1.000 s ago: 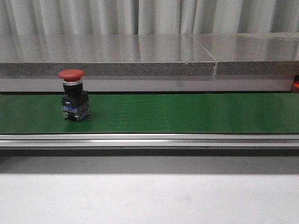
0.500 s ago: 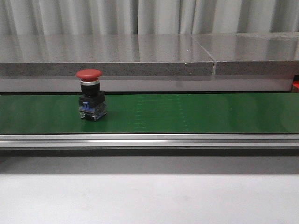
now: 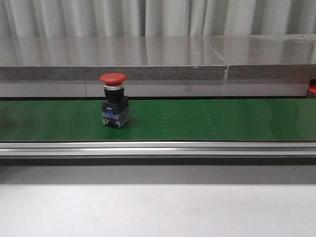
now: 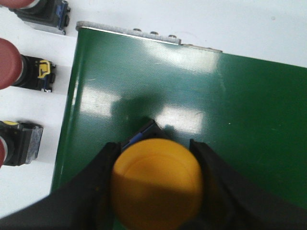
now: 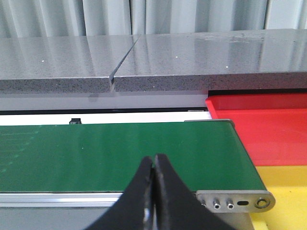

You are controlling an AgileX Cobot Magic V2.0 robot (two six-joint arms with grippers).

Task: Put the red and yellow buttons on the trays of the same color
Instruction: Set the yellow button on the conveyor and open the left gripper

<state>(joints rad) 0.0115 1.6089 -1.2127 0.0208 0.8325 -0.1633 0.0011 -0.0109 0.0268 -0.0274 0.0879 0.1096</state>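
Spare buttons (image 4: 26, 76) flank the belt (image 4: 192, 105); left hand (image 4: 156, 184) pinches yellow button (image 4: 157, 182), right hand (image 5: 153, 191) pressed together

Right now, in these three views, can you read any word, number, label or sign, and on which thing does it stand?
None can be read. The red button on the green belt shows only a blue part, too small to tell. The yellow button in the left tool has a plain cap. The trays are blank.
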